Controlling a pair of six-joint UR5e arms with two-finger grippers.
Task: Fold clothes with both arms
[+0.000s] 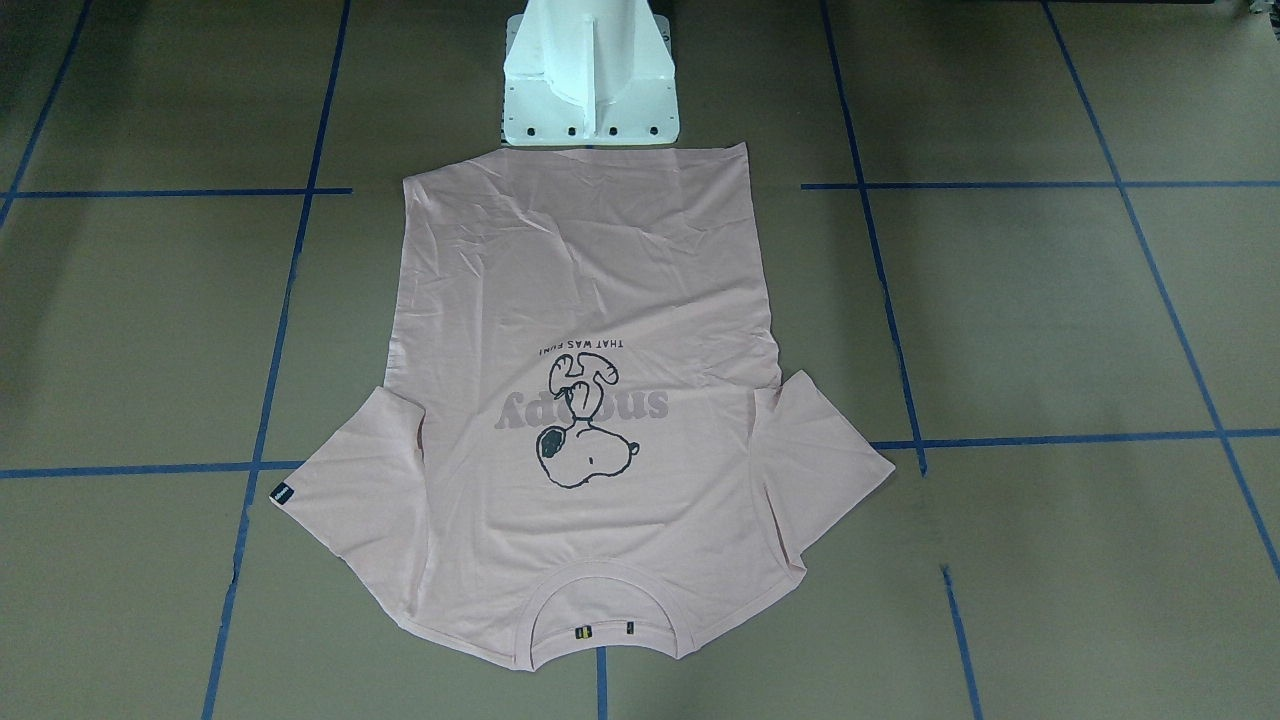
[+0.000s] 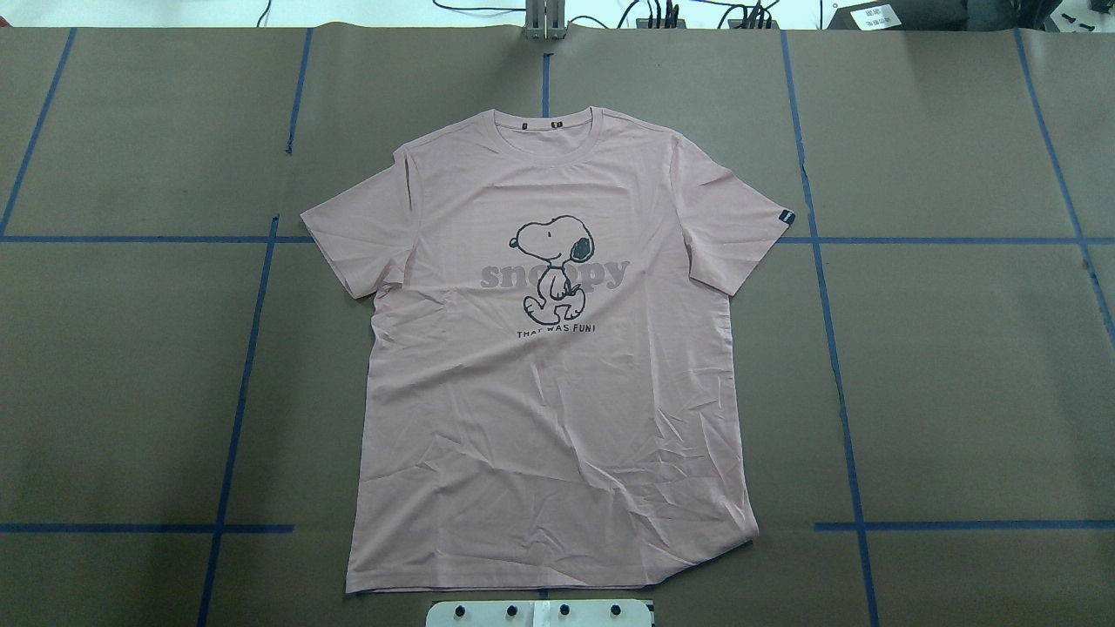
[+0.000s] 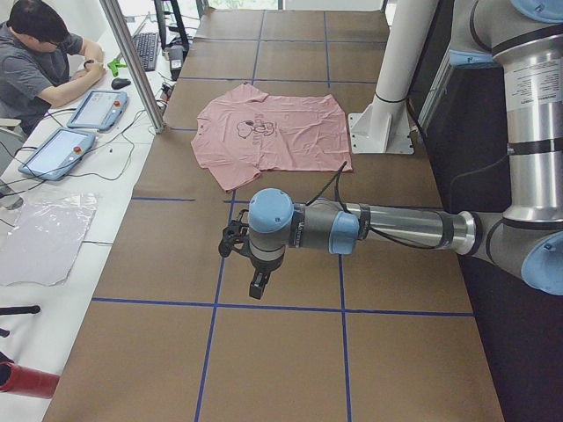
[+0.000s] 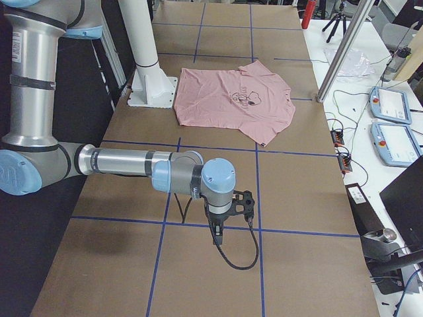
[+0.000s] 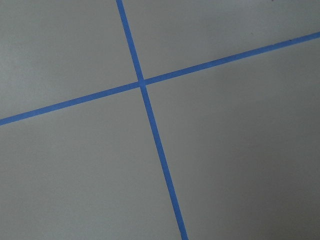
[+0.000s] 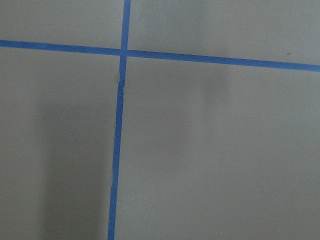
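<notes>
Pink and soft, the short-sleeved cotton T-shirt with the cartoon dog print [image 2: 557, 392] lay flat on the brown paper-covered counter [image 2: 958, 392], picture side up. Its round ribbed collar [image 2: 547, 131] pointed away from the robot. Its bottom edge sat just beside the white pedestal base [image 1: 590, 70]. Both sleeves were spread out. I saw wrinkles low down, but no fold anywhere.

The silver-grey left arm [image 3: 405, 227] hung over bare counter, well apart from the shirt. The silver-grey right arm [image 4: 125, 162] did the same on the other side. Each wrist camera showed only brown paper and blue tape lines [image 5: 145, 100]. I could see the jaws only from the side cameras, so I could not tell if they were open or closed. I saw nothing in them.

I thought the job was right at the start, with the first fold not yet made. Next, I guessed, both arms needed to swing in, one to each side of the shirt, and pinch only the cloth at an edge. They would need to lift together so the shirt would not bunch up.
</notes>
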